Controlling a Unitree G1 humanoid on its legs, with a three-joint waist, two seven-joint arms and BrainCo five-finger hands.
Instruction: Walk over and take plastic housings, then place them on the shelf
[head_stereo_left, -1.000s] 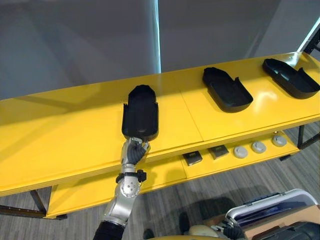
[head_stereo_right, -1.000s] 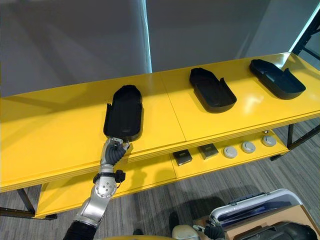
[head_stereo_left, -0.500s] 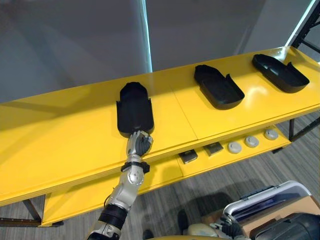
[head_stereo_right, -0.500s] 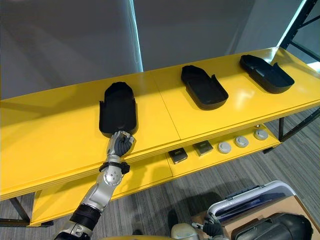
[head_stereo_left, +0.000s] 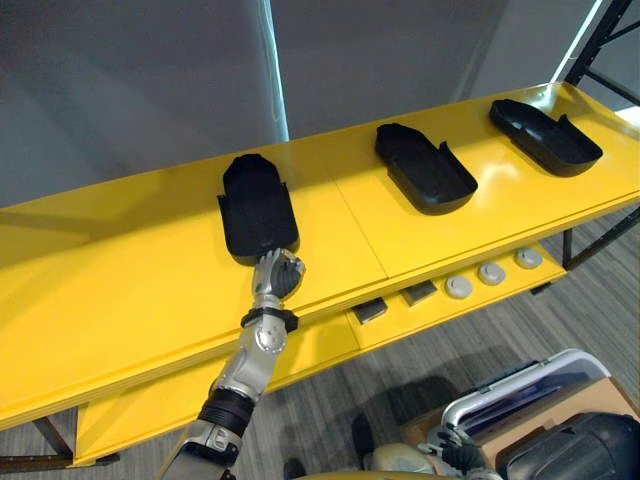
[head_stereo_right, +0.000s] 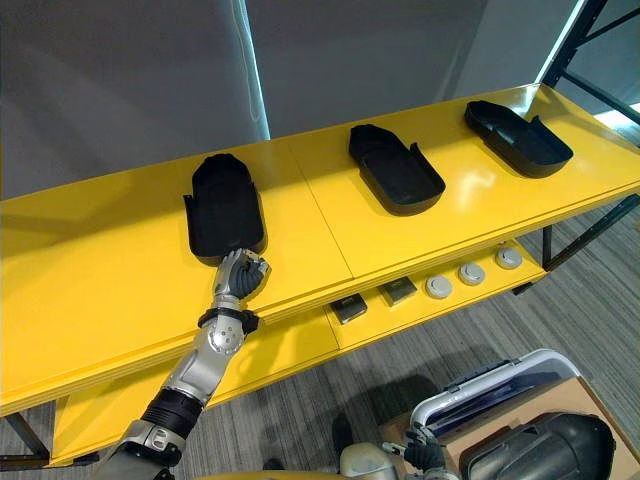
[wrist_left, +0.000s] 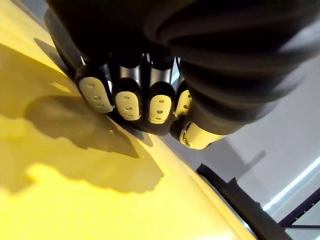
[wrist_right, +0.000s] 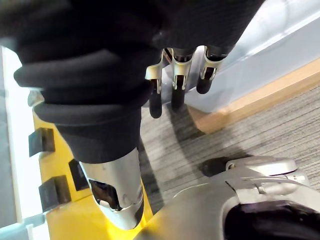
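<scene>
- Plastic housing, left one (head_stereo_left: 258, 208): lies flat on yellow shelf (head_stereo_left: 120, 270); long axis approx. front-to-back, narrower end away from robot.
- Centre housing (head_stereo_left: 424, 168), right housing (head_stereo_left: 545, 137): on same shelf, axes diagonal.
- L hand (head_stereo_left: 277, 274): fingers curled, empty, just at left housing's near end.
- R hand (wrist_right: 179, 75): fingers slack, low.
- Status: placement looks done; L hand not yet clear.

The left arm stretches forward, its left hand (head_stereo_left: 277, 274) at the shelf's (head_stereo_left: 120, 270) front edge, fingers (wrist_left: 125, 100) curled into a fist. The right hand (wrist_right: 178, 80) hangs low, fingers loosely straight.
</scene>
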